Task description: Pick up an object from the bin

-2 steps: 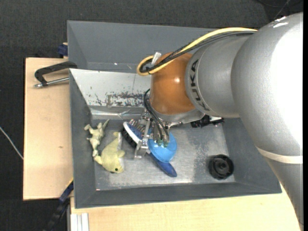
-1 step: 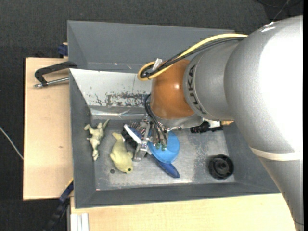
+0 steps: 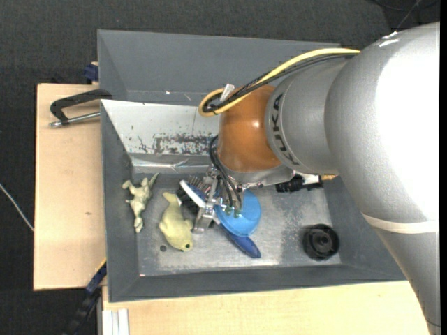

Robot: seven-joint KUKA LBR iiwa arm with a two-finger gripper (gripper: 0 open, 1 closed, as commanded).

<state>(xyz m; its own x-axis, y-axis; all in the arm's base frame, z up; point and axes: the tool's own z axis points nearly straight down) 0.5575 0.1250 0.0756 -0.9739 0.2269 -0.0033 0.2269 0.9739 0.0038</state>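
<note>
My gripper (image 3: 207, 202) is low in the middle of the bin, its metal fingers pointing down-left beneath the orange cover. It stands between a pale yellow rubber toy (image 3: 174, 227) on its left and a blue plastic scoop-shaped thing (image 3: 241, 220) on its right, touching or nearly touching both. A small black and white part lies right at the fingers, and I cannot tell whether it belongs to the gripper or is a loose thing. Nothing shows clearly between the fingers.
A cream-coloured toy figure (image 3: 139, 198) lies by the bin's left wall. A black round cap-like thing (image 3: 320, 241) sits at the front right. The arm and its orange cover hide the bin's back right part.
</note>
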